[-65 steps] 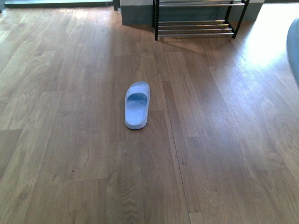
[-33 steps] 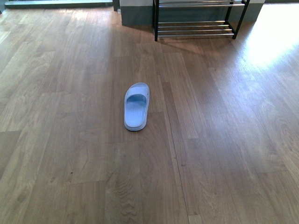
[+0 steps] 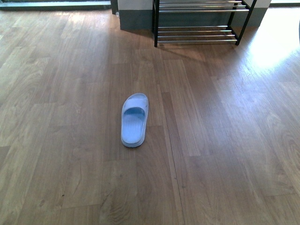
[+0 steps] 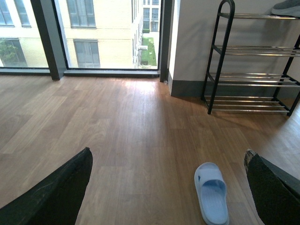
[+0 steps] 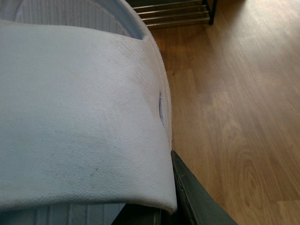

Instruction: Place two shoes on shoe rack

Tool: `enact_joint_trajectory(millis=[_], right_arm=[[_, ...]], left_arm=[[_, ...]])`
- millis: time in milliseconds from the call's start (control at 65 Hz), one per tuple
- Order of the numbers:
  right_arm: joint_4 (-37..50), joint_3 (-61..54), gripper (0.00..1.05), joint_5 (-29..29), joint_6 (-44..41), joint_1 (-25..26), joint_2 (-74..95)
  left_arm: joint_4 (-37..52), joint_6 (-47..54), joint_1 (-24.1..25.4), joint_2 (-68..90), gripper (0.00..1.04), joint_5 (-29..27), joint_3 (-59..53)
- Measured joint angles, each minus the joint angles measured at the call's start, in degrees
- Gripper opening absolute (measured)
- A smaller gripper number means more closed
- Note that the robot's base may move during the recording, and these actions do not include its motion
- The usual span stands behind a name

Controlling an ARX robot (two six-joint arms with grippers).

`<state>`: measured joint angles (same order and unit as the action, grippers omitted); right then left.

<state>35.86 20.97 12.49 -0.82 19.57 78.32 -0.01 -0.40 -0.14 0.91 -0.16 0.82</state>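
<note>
Rack [image 3: 196, 35] sits closer in the front view now, so the robot's rolling up. Right gripper [image 5: 164, 211] pinches one slide [image 5: 79, 108], left gripper [image 4: 168, 157] is spread and empty. Other slide [image 3: 134, 121] lies well short of the rack.

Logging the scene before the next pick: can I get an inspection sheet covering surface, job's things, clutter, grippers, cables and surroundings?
Surface: brown wood-plank floor, one sunlit patch.
Job's things: pale blue plastic slide sole-down on the floor, apart from the black-framed chrome-bar shoe rack; second pale blue slide filling the right wrist view; grey shoe on the rack's top shelf, mostly cropped.
Clutter: nothing seen.
Grippers: left gripper jaws wide open, empty; right gripper appears shut on the second pale blue slide.
Cables: nothing seen.
Surroundings: tall window, pale wall behind the rack.
</note>
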Motion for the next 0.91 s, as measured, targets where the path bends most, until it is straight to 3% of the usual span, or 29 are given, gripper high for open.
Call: enact_joint_trajectory(millis=[907], right_arm=[[0.0,0.0,0.01,-0.5,0.0,0.4,0.0]], left_arm=[[0.0,0.0,0.0,0.0,0.95,0.2,0.0]])
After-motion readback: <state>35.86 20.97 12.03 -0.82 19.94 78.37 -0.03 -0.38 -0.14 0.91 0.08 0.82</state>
